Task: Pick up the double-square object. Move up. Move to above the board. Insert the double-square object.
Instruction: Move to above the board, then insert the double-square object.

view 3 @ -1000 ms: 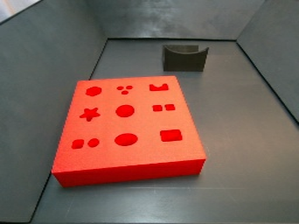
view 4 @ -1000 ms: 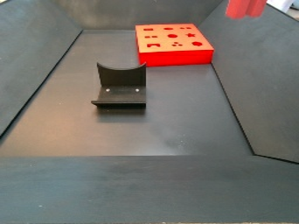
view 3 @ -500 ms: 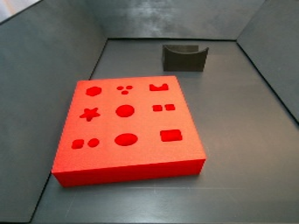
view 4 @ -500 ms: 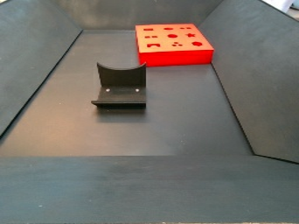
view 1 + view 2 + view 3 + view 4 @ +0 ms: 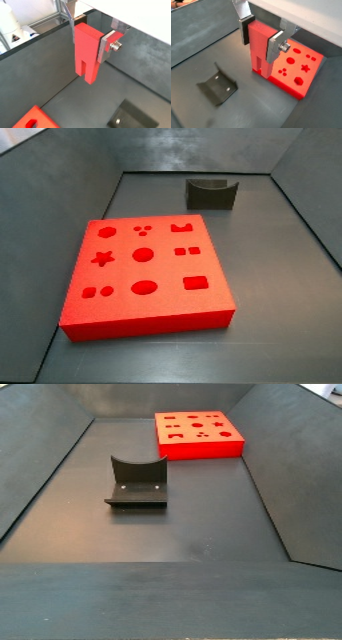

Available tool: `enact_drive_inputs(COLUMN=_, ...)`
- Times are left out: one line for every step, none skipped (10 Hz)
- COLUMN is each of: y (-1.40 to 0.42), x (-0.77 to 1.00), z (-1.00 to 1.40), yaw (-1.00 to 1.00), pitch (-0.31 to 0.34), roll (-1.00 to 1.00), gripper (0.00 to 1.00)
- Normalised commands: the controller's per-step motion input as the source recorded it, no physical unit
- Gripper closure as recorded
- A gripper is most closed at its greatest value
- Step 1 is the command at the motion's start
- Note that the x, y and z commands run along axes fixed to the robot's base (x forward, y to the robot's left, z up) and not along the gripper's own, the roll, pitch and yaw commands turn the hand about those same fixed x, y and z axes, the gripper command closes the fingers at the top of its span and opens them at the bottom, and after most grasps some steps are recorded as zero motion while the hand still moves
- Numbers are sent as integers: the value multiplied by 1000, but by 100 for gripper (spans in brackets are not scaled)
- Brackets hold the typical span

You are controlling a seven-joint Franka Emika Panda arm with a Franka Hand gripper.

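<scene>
tool [image 5: 90,42] clamps the slim salmon-red double-square peg [image 5: 87,55] high above bench; pickup done, travel over the flat bright-red holed board [image 5: 144,276] and insertion remain.

In both wrist views the pincer [image 5: 90,37] [image 5: 261,35] hangs well above the counter [image 5: 187,534], the double-square object [image 5: 87,55] [image 5: 261,50] upright between its fingers [image 5: 107,42]. It is out of both side views. On the counter the board [image 5: 140,268] [image 5: 201,434] lies flat, with the fixture [image 5: 211,193] [image 5: 136,482] apart from it, nothing between them
</scene>
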Motion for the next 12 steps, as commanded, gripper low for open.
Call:
enact_drive_inputs(y=-1000, x=225, z=5, yaw=3, pitch=111, roll=-4, gripper=100)
enact_drive_inputs(y=-1000, x=233, z=8, yaw=2, pitch=113, roll=-7, gripper=100)
enact_drive_inputs(y=-1000, x=242, z=11, yaw=7, pitch=116, roll=-9, gripper=100)
enact_drive_inputs(y=-1000, x=250, z=14, yaw=9, pitch=119, roll=-2, gripper=100)
enact_drive_inputs(y=-1000, x=266, z=18, yaw=9, pitch=127, roll=-3, gripper=100)
enact_drive_inputs(y=-1000, x=277, z=25, yaw=12, pitch=130, roll=2, gripper=100)
enact_drive_inputs(y=-1000, x=296, z=31, yaw=11, pitch=137, roll=7, gripper=100)
enact_drive_inputs(y=-791, x=267, z=33, yaw=8, pitch=143, roll=14, gripper=100)
enact_drive_inputs(y=-538, x=209, z=29, yaw=11, pitch=136, roll=26, gripper=100)
enact_drive_inputs(y=-391, x=171, z=25, yaw=11, pitch=128, roll=36, gripper=100)
enact_drive_inputs(y=-178, x=97, z=23, yaw=10, pitch=101, roll=52, gripper=100)
enact_drive_inputs(y=-31, x=0, z=-51, yaw=0, pitch=-3, roll=0, gripper=100)
